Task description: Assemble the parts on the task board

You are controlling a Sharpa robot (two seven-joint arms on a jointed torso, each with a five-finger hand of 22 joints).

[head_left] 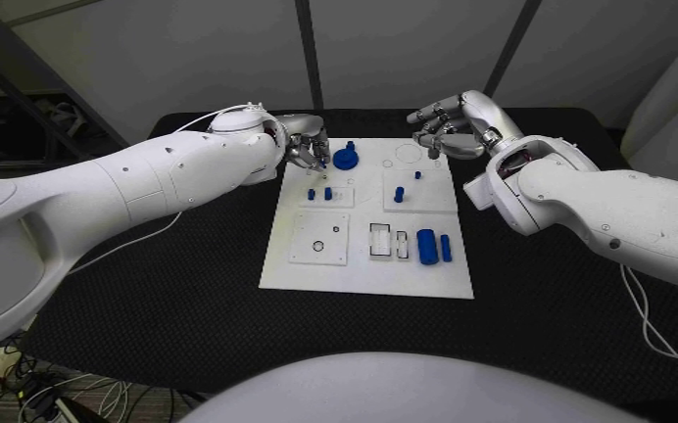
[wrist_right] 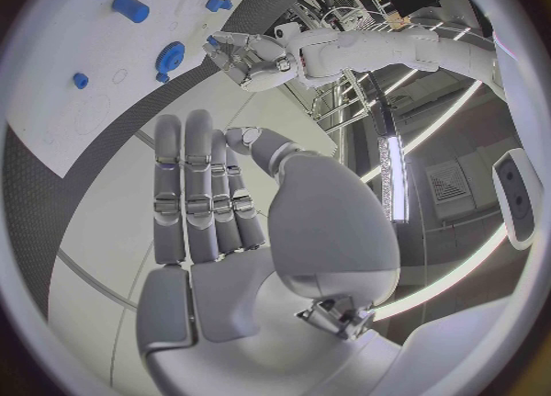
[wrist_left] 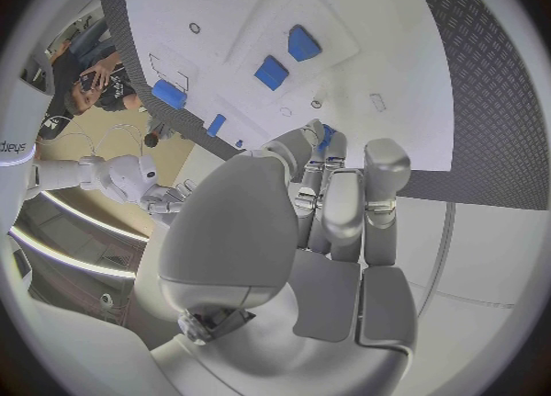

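Centrally, one white board (head_left: pixel 364 276) lies on the black table (head_left: pixel 169 296), carrying several blue parts: a disc (head_left: pixel 346 160), a cylinder (head_left: pixel 427 247), small pegs. Left hand (head_left: pixel 304 147) pinches a small blue part (wrist_left: pixel 326 136) over its far-left corner. Right hand (head_left: pixel 450 127), fingers straight and together, holds nothing.

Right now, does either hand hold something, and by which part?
The left hand pinches a small blue part between its fingertips; which end cannot be told. The right hand holds nothing, fingers straight.
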